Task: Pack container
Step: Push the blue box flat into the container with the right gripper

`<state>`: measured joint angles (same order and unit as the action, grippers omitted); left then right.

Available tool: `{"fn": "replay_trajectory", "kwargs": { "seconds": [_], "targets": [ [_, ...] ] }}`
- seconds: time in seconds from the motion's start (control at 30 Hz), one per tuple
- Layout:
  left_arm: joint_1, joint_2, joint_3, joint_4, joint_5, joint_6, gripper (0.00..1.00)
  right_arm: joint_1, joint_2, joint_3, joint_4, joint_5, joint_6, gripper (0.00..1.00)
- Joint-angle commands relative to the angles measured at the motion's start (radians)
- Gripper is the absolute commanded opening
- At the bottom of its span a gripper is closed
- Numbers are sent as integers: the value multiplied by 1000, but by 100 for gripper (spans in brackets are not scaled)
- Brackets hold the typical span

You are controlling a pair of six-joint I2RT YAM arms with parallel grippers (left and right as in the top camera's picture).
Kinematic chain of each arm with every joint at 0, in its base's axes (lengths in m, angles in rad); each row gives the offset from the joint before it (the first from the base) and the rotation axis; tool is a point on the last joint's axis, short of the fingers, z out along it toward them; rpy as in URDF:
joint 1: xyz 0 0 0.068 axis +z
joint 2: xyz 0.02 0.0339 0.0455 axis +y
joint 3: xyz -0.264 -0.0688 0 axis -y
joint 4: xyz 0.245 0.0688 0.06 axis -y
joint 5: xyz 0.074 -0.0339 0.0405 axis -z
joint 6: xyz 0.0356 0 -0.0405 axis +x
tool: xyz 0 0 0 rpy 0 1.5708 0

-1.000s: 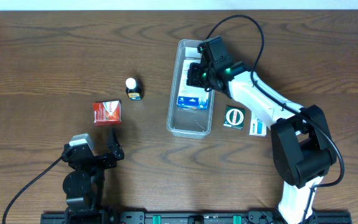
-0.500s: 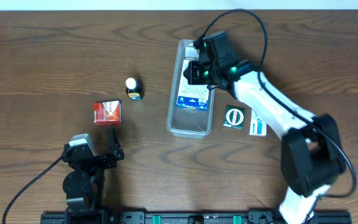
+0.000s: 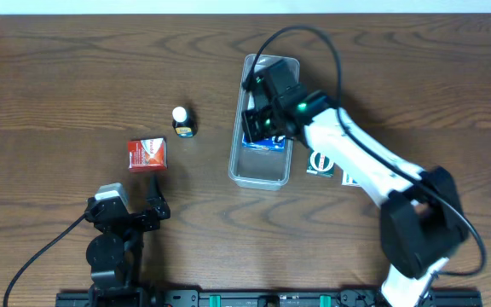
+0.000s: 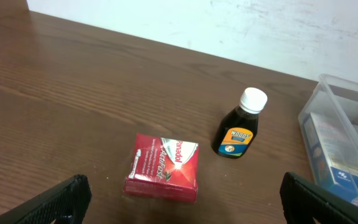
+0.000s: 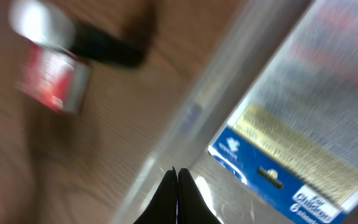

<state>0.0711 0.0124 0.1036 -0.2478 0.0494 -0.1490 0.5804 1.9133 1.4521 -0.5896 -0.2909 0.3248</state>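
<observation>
The right pincer (image 5: 178, 179) has its two dark fingertips pressed together into one point, with nothing between them. It hangs over the far half of the container (image 3: 261, 175), by its left wall. Whether the tips touch the plastic cannot be told. Just to their right, inside the container, lies a blue, gold and silver packet (image 5: 278, 155).

The left pincer (image 3: 130, 213) is spread wide and holds nothing. A red box (image 4: 162, 168) lies ahead of it, apart from both fingers. A dark bottle (image 4: 241, 124) with a white cap stands beyond, to the right.

The right wrist view is smeared, and a red shape at its upper left is unreadable. From overhead the right arm partly hides a square green-and-white item (image 3: 320, 162).

The container's long axis runs near to far, its near end slightly leftward.
</observation>
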Motion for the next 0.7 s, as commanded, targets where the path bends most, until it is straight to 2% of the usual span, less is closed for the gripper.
{"fn": "replay_trajectory", "kwargs": {
  "seconds": [0.0, 0.27, 0.5, 0.67],
  "targets": [
    [-2, -1, -23, -13, 7, 14, 98, 1, 55, 0, -56, 39, 12, 1],
    [-2, -1, -23, -13, 7, 14, 98, 1, 69, -3, -139, 85, 10, 1],
    [-2, -1, -23, -13, 7, 14, 98, 2, 69, -51, -94, 62, 10, 1],
    [-2, -1, -23, -13, 7, 14, 98, 16, 69, -59, -58, 29, -50, 1]
  ]
}}
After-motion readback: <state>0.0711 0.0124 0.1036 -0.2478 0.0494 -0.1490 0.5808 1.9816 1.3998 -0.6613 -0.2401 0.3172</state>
